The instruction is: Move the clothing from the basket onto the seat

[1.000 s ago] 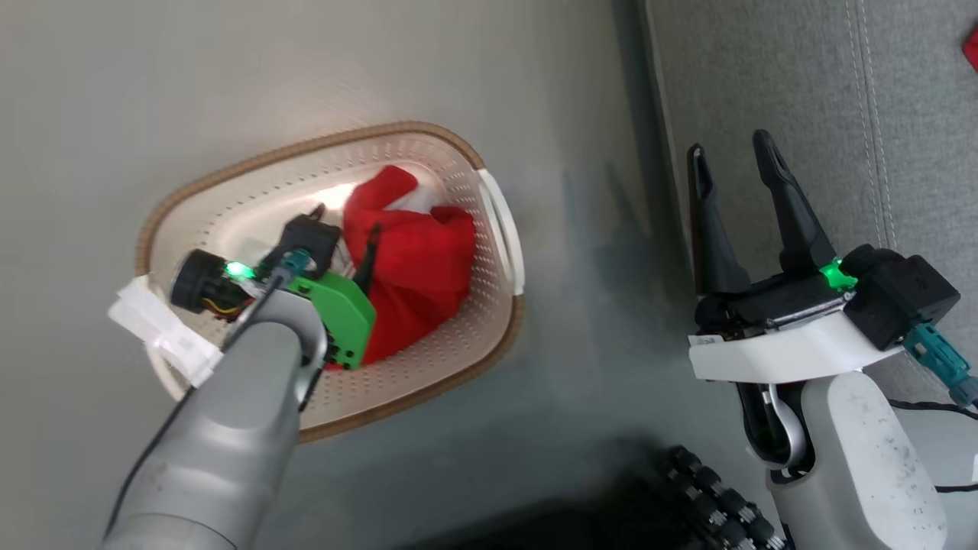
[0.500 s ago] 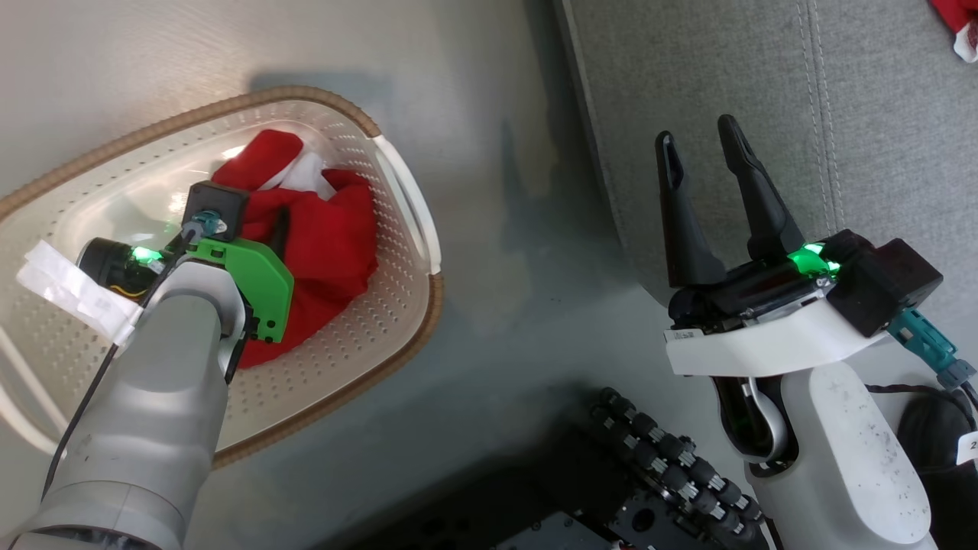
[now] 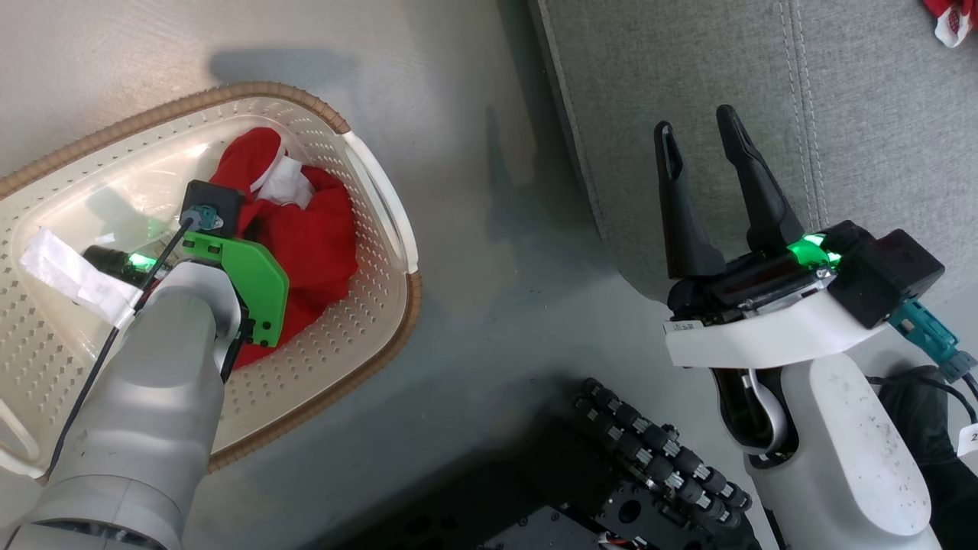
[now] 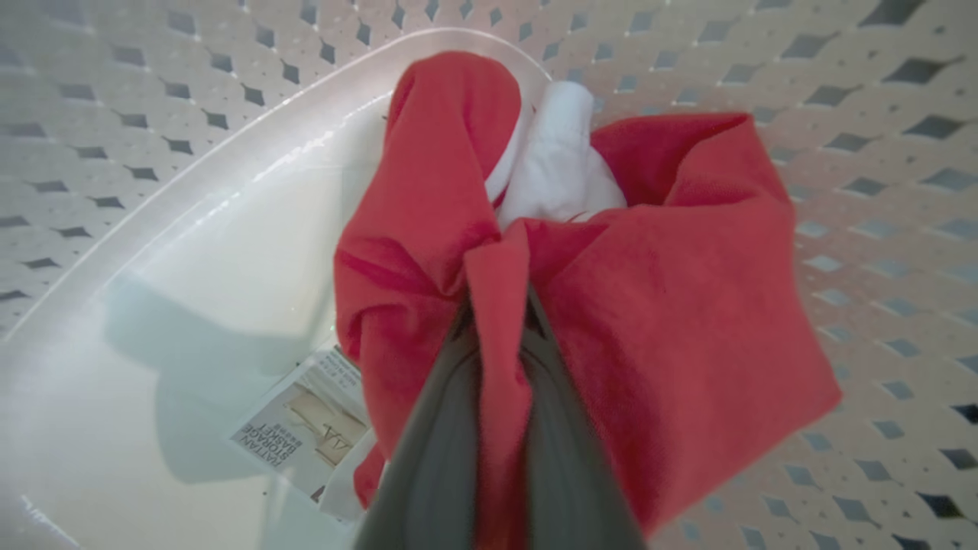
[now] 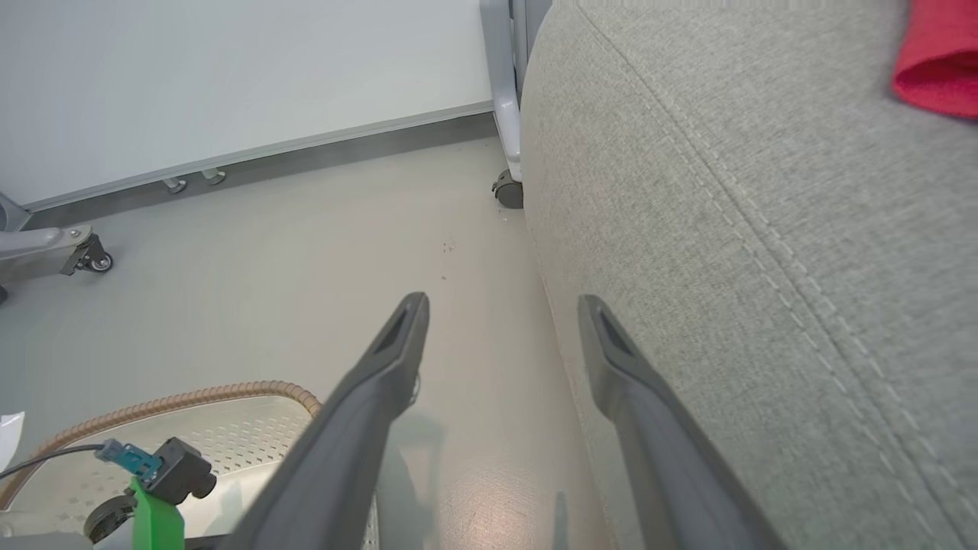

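The cream perforated basket (image 3: 380,191) with a brown rim stands on the floor at the left. Inside it lies a bright red garment (image 3: 321,237) with white trim. In the left wrist view my left gripper (image 4: 500,305) is shut, pinching a fold of that red garment (image 4: 672,290) between its fingers. A paper label (image 4: 306,428) lies on the basket floor (image 4: 191,252). My right gripper (image 3: 694,126) stands open with nothing between its fingers, over the edge of the grey seat (image 3: 688,61). A second red garment (image 3: 947,15) lies on the seat (image 5: 764,229) at the far right.
A strip of grey floor (image 3: 489,252) separates the basket from the seat. My base with black rollers (image 3: 657,451) is at the bottom. Castor legs (image 5: 508,187) and a pale wall panel (image 5: 229,76) stand beyond the seat's corner.
The whole head view has shifted, so the camera has moved. My left fingers, apart over the garment a second ago, are now hidden behind the wrist. The right gripper stays open.
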Controlling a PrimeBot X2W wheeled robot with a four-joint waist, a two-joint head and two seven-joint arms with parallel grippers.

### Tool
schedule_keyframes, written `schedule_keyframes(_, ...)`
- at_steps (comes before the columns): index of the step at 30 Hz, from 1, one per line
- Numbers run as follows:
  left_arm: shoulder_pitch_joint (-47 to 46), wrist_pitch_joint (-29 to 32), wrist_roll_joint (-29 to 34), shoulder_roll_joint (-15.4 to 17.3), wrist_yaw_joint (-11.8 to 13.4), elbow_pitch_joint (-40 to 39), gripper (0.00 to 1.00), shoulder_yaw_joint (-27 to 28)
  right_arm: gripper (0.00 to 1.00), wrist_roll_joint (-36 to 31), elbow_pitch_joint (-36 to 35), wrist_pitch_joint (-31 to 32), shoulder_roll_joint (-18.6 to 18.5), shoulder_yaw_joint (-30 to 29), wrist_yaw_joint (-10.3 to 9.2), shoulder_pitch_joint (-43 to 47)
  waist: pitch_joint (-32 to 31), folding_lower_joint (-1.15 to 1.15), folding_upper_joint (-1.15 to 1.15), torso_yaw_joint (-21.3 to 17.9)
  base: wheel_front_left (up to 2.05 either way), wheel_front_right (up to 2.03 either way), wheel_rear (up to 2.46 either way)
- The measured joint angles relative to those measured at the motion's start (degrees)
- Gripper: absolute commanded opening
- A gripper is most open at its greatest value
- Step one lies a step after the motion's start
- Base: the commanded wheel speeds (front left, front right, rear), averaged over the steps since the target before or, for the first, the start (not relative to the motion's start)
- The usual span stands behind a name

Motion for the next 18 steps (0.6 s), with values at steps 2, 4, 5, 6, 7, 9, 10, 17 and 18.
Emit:
schedule_keyframes(2,0.0,-0.8,0.1,0.0,0.2,0.1,0.0,-0.5,1.0,-0.2,0.2,0.0,0.0,-0.2,0.0,0.0,-0.4,0.0,0.0,0.0,0.0,0.0,0.0)
schedule_keyframes(4,0.0,-1.5,0.4,-0.1,0.5,0.1,0.0,-1.0,1.0,-0.4,0.3,0.0,0.0,-0.4,0.0,0.0,-1.0,0.0,0.0,0.1,0.0,0.0,0.0)
schedule_keyframes(5,0.0,-2.0,0.6,-0.2,0.5,0.1,0.0,-1.4,1.0,-0.5,0.3,0.0,0.0,-0.5,0.0,0.0,-1.4,0.0,0.0,0.1,0.0,0.0,0.0)
schedule_keyframes(6,0.1,-2.6,0.6,-0.5,0.5,0.1,0.0,-1.7,1.0,-0.7,0.3,0.0,0.0,-0.7,0.0,0.0,-1.8,0.0,0.0,0.2,0.0,0.0,0.0)
schedule_keyframes(7,0.2,-3.2,0.7,-0.7,0.5,0.1,0.0,-1.9,1.0,-1.1,0.3,0.0,0.0,-0.9,0.0,0.1,-2.3,0.0,0.0,0.3,0.0,0.0,0.0)
schedule_keyframes(9,0.5,-4.8,1.0,-1.4,0.5,-0.3,0.0,-2.5,1.0,-2.0,0.4,0.0,0.0,-1.3,0.0,0.2,-3.4,0.0,0.0,0.6,0.0,0.0,0.0)
schedule_keyframes(10,0.7,-5.5,1.0,-1.7,0.4,-0.6,0.0,-2.8,1.0,-2.5,0.4,0.0,0.0,-1.5,0.0,0.3,-4.1,0.0,0.0,0.8,0.0,0.0,0.0)
schedule_keyframes(17,3.6,-8.6,0.3,-3.8,-0.1,-3.5,0.0,-4.1,1.0,-5.9,1.2,0.0,0.1,-3.2,0.0,1.9,-8.9,-0.01,0.0,2.9,0.0,0.0,0.0)
schedule_keyframes(18,4.1,-8.9,0.1,-4.0,-0.1,-4.3,0.0,-4.3,1.0,-6.2,1.3,0.0,0.1,-3.5,0.0,2.2,-9.8,-0.01,0.0,3.3,0.0,0.0,0.0)
